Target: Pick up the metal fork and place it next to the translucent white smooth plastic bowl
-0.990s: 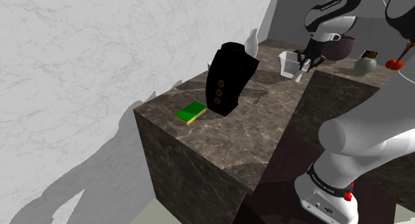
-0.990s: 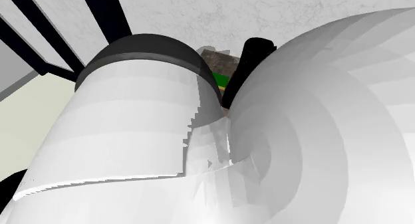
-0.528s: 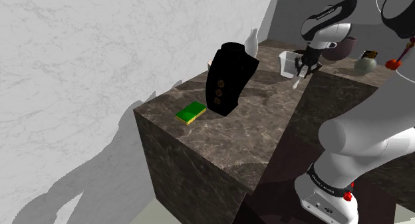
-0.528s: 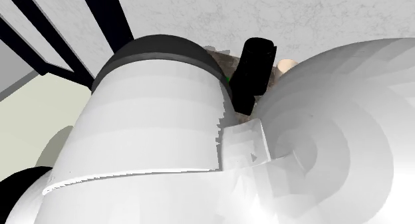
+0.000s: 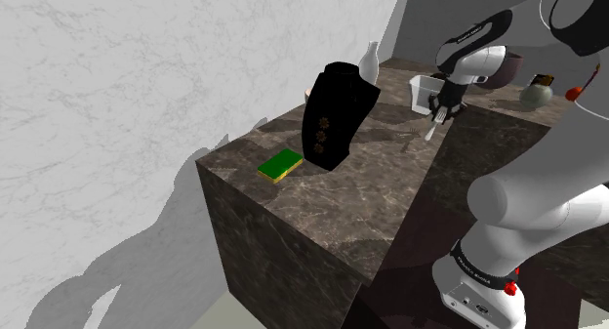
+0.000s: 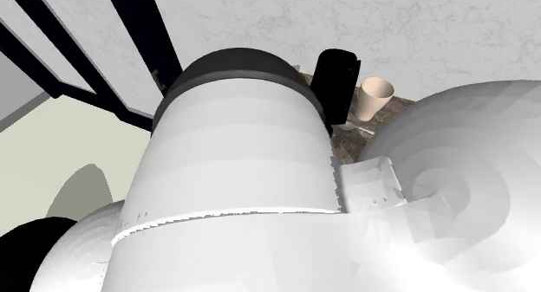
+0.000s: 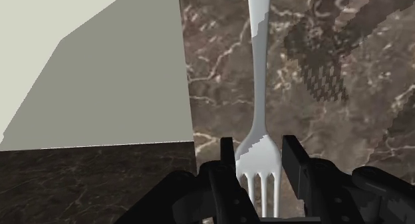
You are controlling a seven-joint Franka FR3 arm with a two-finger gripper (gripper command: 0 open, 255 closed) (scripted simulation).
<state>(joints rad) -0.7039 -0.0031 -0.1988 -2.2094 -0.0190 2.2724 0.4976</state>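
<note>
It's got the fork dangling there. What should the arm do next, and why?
Probably lower it a little. The gripper clasps the fork by its prongs, handle hanging down over the dark counter, and in the shoulder view it hangs just beside the white bowl. It seems near enough to set down there.

Bare counter [image 5: 381, 181] lies between tall black object [image 5: 337, 117] and white bowl [image 5: 422, 91].

Bright, even light; sharp-edged shadows
</note>
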